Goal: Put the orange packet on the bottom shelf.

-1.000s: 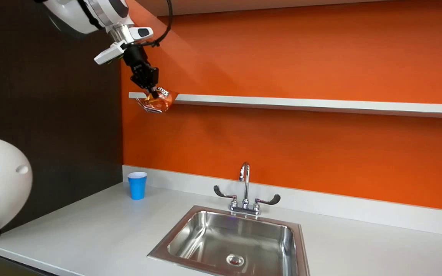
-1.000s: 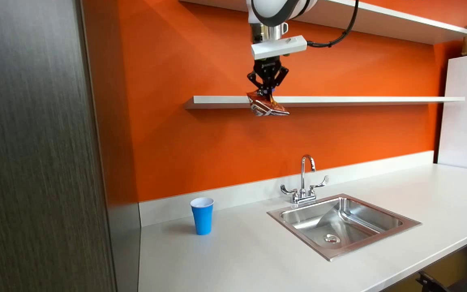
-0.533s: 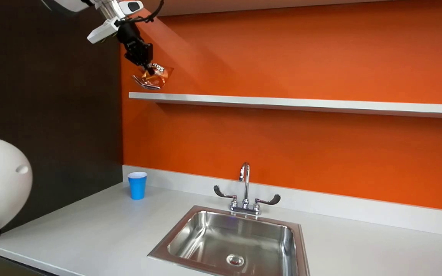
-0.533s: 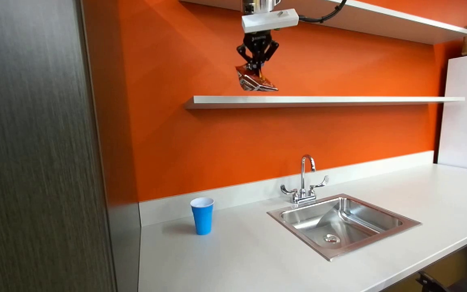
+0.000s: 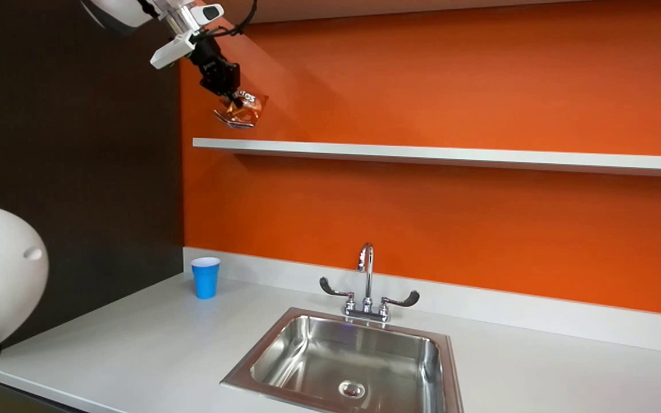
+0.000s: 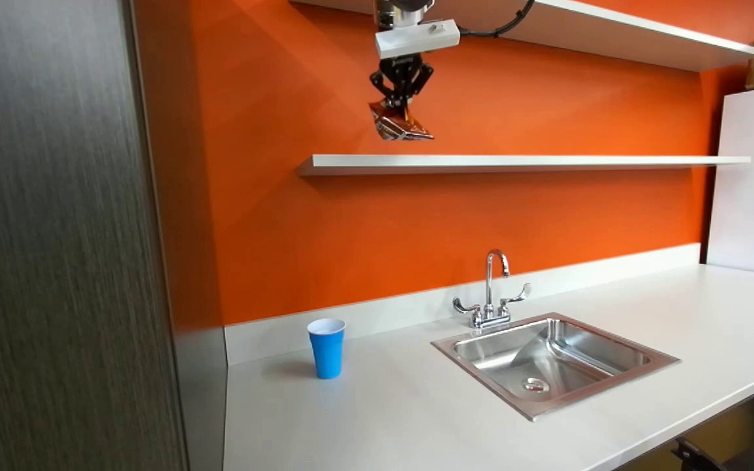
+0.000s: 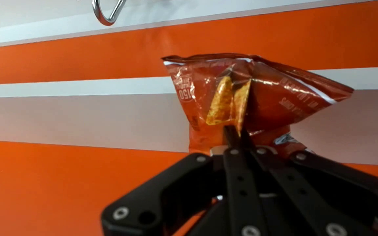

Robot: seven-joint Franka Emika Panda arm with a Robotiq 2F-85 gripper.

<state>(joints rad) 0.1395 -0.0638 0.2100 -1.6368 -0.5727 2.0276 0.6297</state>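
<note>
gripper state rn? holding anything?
Gripper: closed, pinching the orange packet; packet not yet resting on the bottom shelf.

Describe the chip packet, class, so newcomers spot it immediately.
Find the orange wall, then its lower white shelf. Above that in both exterior views, a black gripper pinches the chip packet: glossy, crinkled orange foil printed with chips, unlike the plain wall.
</note>
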